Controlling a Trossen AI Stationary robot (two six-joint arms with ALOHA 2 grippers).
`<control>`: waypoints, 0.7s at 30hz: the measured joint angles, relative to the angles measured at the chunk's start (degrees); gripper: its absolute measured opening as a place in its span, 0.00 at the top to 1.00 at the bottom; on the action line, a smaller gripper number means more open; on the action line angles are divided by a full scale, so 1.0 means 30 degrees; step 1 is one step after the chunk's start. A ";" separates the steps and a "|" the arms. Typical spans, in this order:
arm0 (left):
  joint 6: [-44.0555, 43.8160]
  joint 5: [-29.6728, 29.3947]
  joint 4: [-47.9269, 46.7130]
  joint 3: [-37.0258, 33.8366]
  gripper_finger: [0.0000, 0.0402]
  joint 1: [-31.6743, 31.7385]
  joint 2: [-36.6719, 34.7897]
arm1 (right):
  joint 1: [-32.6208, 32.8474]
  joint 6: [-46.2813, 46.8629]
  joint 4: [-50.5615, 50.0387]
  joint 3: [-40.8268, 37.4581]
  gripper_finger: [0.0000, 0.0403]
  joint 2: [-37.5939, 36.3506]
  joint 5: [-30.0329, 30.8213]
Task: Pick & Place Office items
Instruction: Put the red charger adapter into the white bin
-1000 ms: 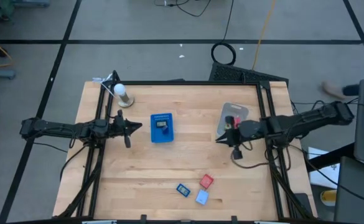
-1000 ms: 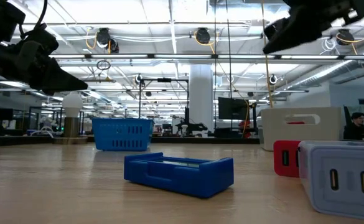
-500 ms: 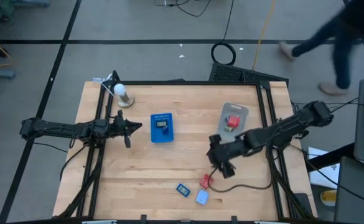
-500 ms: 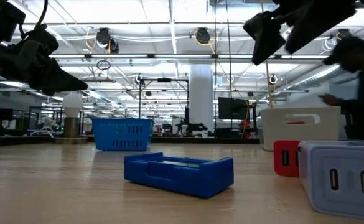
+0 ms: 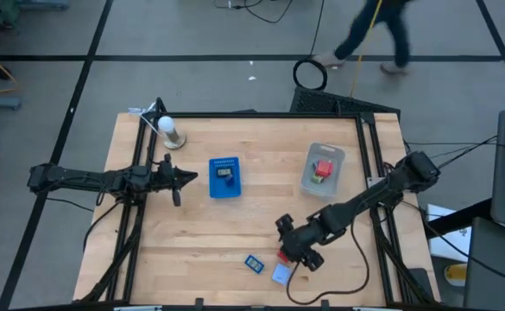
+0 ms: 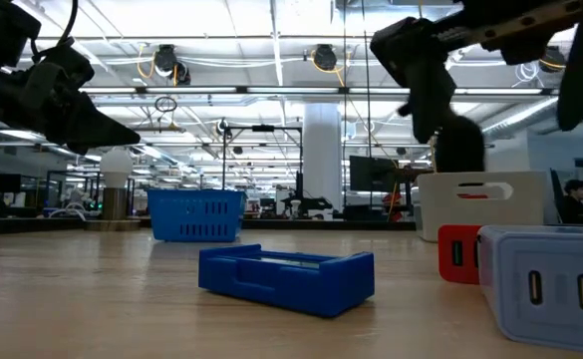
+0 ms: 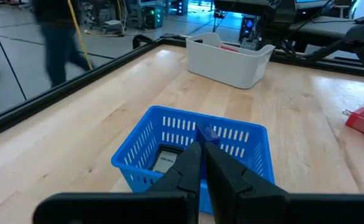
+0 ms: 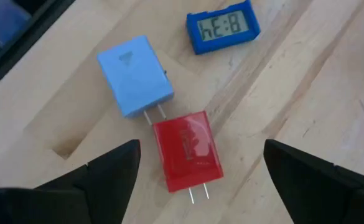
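Note:
Three office items lie near the table's front edge: a red charger [image 8: 188, 158], a light blue charger [image 8: 135, 74] and a small blue clock [image 8: 224, 25]. My right gripper [image 8: 201, 155] hangs open above the red charger [image 5: 284, 255], one finger on each side of it, touching nothing. Another red item [image 5: 324, 168] lies in the grey bin [image 5: 312, 181]. My left gripper [image 7: 200, 165] waits shut, in the air at the table's left, beside the blue basket [image 5: 224, 177], which holds a small item.
A white round-topped object [image 5: 171, 131] stands at the far left of the table. The blue basket [image 7: 194, 146] sits mid-table and the grey bin [image 7: 228, 59] at the far right. A person walks past beyond the table's far edge.
My right gripper has swung from above the grey bin toward the table's near edge and somewhat left, coming down over the red charger, and has opened wide. A red item stays in the bin. A person has crossed behind the table.

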 joint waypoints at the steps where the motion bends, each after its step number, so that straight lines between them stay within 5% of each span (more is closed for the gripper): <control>1: 0.0013 0.0002 0.0000 0.0000 0.95 0.0000 0.0000 | -0.0098 -0.0026 -0.0017 0.0011 0.17 0.0075 -0.0001; 21: 0.0098 0.0781 0.0073 -0.0015 0.95 0.0000 0.0000 | -0.0265 -0.2762 0.0169 0.0015 0.17 0.3197 -0.1004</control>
